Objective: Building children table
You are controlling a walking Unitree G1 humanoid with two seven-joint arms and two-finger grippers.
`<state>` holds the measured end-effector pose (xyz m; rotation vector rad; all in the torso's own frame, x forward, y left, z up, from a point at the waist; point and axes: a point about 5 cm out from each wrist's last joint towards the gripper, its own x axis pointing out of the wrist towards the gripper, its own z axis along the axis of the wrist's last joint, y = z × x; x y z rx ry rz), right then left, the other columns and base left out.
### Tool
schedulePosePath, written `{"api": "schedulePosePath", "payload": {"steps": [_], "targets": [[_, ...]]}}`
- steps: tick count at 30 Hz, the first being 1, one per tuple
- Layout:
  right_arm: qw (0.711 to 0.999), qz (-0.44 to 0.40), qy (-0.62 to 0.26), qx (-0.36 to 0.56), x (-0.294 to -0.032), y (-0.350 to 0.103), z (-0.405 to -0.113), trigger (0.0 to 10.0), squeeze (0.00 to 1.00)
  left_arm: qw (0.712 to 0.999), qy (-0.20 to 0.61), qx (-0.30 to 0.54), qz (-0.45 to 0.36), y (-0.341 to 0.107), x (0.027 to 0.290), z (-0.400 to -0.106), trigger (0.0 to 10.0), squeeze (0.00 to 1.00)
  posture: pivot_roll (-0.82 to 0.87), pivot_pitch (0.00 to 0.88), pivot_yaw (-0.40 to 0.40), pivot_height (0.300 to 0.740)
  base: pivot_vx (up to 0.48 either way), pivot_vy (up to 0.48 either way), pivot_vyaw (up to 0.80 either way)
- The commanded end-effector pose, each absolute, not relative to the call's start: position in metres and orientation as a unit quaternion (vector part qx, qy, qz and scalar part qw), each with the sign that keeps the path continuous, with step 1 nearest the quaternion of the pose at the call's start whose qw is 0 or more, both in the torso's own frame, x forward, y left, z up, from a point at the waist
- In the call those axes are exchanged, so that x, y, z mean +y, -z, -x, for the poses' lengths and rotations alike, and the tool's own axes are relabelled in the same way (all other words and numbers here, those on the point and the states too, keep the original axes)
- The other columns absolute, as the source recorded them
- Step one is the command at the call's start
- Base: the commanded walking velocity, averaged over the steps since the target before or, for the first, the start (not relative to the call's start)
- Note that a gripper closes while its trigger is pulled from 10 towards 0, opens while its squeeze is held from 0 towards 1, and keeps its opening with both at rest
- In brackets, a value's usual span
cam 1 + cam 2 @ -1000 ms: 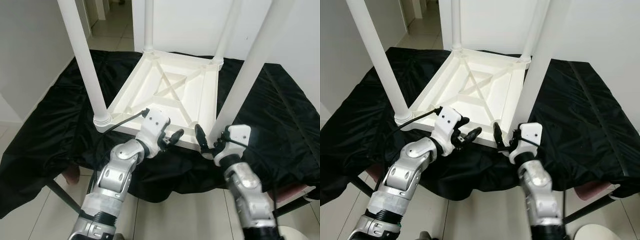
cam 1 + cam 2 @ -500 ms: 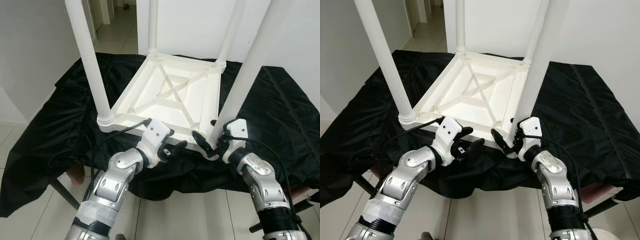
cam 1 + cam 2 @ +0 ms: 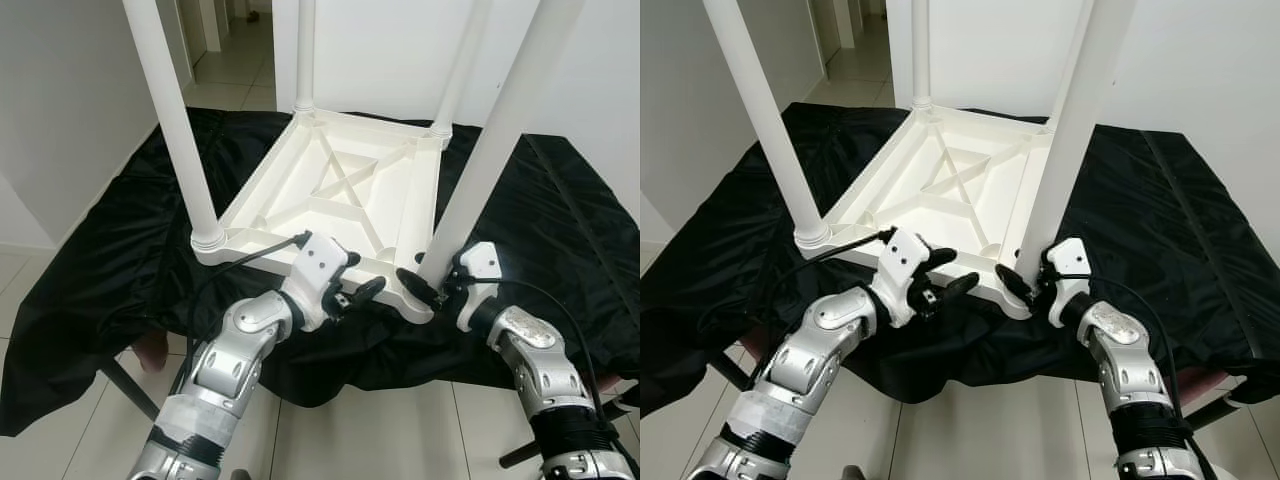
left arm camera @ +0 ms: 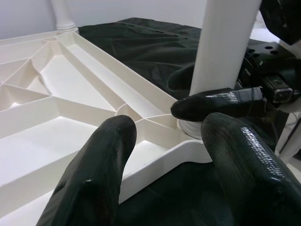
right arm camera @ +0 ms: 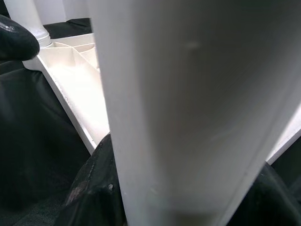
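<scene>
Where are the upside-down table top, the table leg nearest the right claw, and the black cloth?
table top (image 3: pixel 345 205), left eye view, on the ribbed underside at its middle.
table leg (image 3: pixel 495 150), left eye view, midway up the white shaft.
black cloth (image 3: pixel 110 260), left eye view, on the bare stretch left of the table.

A: How many things are there?
B: One upturned white plastic children's table, four white round legs, and one black crumpled cloth.
A: Grippers?
B: Two black-fingered grippers; possibly more lies beyond view.
</scene>
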<state>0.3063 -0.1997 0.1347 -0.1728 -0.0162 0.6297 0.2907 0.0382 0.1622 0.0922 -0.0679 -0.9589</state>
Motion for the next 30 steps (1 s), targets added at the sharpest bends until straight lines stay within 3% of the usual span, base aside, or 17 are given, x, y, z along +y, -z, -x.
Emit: {"api": "schedulePosePath", "payload": {"steps": [1,2,7,16,19,26,30], "targets": [[0.946,0.085,-0.311,0.012,-0.199,-0.125,-0.305,0.0,0.0,0.845,0.531,-0.021,-0.054,-0.158,0.035,-0.282,10.0,0.0,-0.01,0.0,0.008,0.74,0.0,0.0,0.0],[0.958,0.074,-0.279,0.01,-0.201,-0.125,-0.305,10.0,0.0,0.847,0.529,-0.018,-0.052,-0.156,0.036,-0.28,10.0,0.0,-0.02,0.0,0.01,0.74,0.0,0.0,0.0],[0.987,0.052,-0.153,-0.001,-0.201,-0.123,-0.301,10.0,0.0,0.852,0.522,-0.011,-0.049,-0.152,0.041,-0.276,10.0,0.0,-0.01,0.0,-0.001,0.74,0.0,0.0,0.0],[0.999,0.001,-0.045,-0.002,-0.187,-0.119,-0.29,10.0,0.0,0.859,0.51,-0.007,-0.048,-0.15,0.046,-0.277,10.0,0.0,-0.02,0.0,-0.013,0.74,0.0,0.0,0.0],[0.999,-0.02,0.032,-0.014,-0.162,-0.118,-0.278,10.0,0.0,0.863,0.503,-0.005,-0.046,-0.149,0.049,-0.279,10.0,0.0,-0.02,0.0,-0.023,0.74,0.0,0.0,0.0],[0.994,-0.064,0.082,-0.01,-0.139,-0.118,-0.271,10.0,0.0,0.866,0.499,-0.007,-0.042,-0.15,0.048,-0.278,10.0,0.0,-0.03,0.001,-0.027,0.74,0.0,0.0,0.0],[0.995,-0.072,0.069,-0.011,-0.133,-0.12,-0.27,10.0,0.0,0.866,0.498,-0.007,-0.04,-0.15,0.047,-0.278,10.0,0.0,-0.04,0.003,-0.023,0.74,0.0,0.0,0.0]]}}
